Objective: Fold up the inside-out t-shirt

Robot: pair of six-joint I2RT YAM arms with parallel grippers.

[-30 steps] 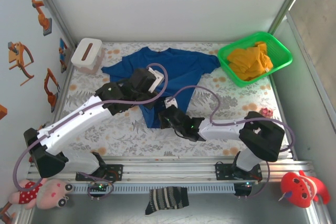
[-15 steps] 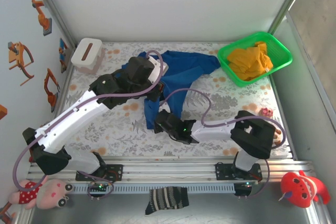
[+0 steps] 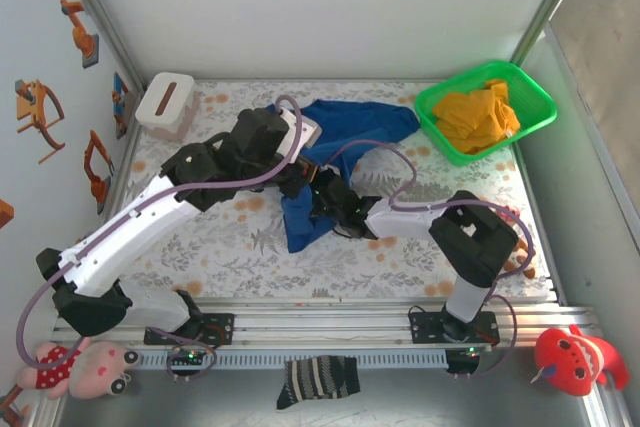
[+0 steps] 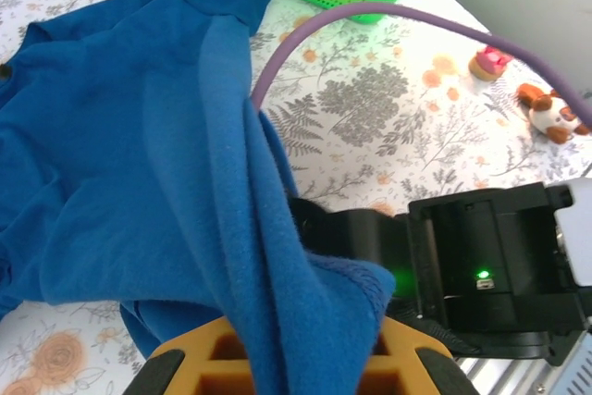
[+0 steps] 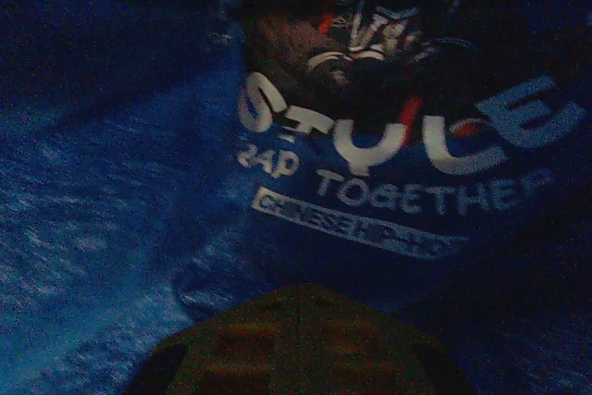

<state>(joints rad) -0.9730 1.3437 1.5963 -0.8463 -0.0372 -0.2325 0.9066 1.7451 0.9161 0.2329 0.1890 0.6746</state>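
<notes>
"Since the royal-blue short-sleeved cloth t-shirt lay spread flat a second ago, why is it bunched now?"

"Its side at 10 o'clock has been pulled away from the white rectangular box. The cloth now forms a rumpled ridge running from 12 o'clock down to the centre of the flower-patterned counter. One sleeve trails toward the green plastic basket at 2 o'clock."

"Which arm did that?"

"The left claw. It is fully closed with a fold of the blue cloth pinched between its pads. It has swung toward 1 o'clock, dragging that side across the rest."

"And the right claw?"

"It has come up from the hem at 6 o'clock into the centre, and the cloth now hangs over it. It is closed tight. Its own camera sees the white printed lettering close by in the dark, but I cannot tell whether any cloth is caught between its fingers."

"What does that mean for the fold?"

"As I judge it, one side has been carried over, but loosely. The shirt is less flat than before, so it probably needs smoothing before a clean fold."
</notes>
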